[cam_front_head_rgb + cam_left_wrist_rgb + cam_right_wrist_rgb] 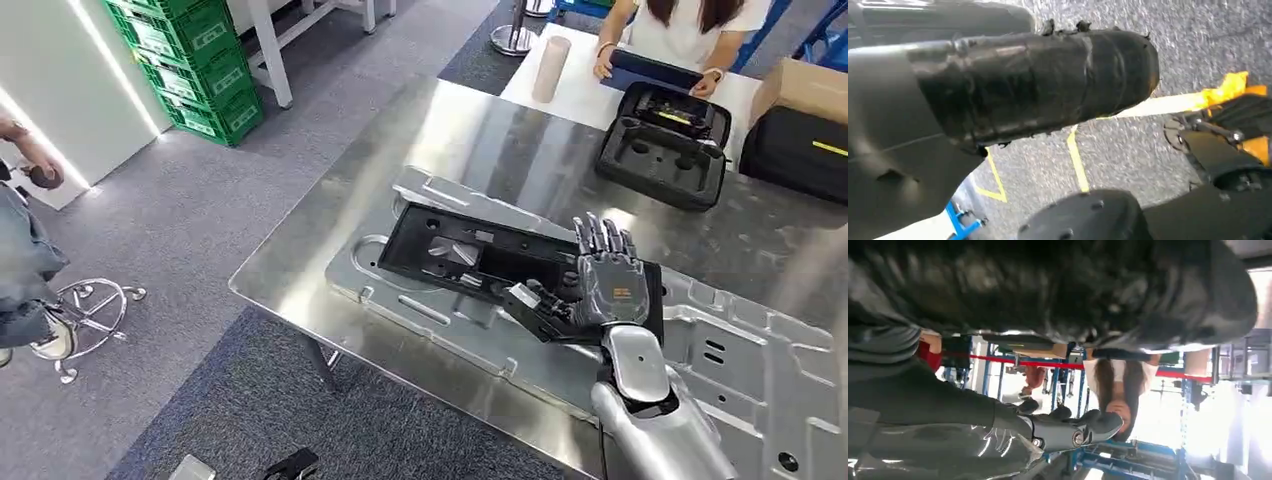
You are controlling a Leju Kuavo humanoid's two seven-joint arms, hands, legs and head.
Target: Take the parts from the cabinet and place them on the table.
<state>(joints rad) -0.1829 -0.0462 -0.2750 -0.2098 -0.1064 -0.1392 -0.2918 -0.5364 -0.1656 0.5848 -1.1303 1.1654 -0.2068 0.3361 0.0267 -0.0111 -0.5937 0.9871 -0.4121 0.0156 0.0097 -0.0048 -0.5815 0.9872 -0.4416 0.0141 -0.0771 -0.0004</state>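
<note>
Head view: right hand (606, 282) sits centre-right of frame, back of hand up, fingers pointing to the top of frame, thumb side wrapped around the near end of a long black moulded plastic part (480, 258). The hand grips it. The part lies flat on a large pressed silver sheet-metal panel (740, 350), which lies on the shiny steel surface (330, 225). The part's long axis runs from upper left to lower right of frame; its free end points upper left, away from the hand. So the part extends left of the hand and slightly up-frame. Right arm is the one on it. My read: part is down, next step is release, and lifting straight off should avoid dragging it.

Left wrist view: a dark ribbed cover (1038, 80) over grey floor with yellow tape lines (1078, 160). Cannot tell the left hand's state.

Right wrist view: blurred dark mass across the top, the grey thumb (1073, 430) low centre; a person (1118, 390) stands behind.
</note>
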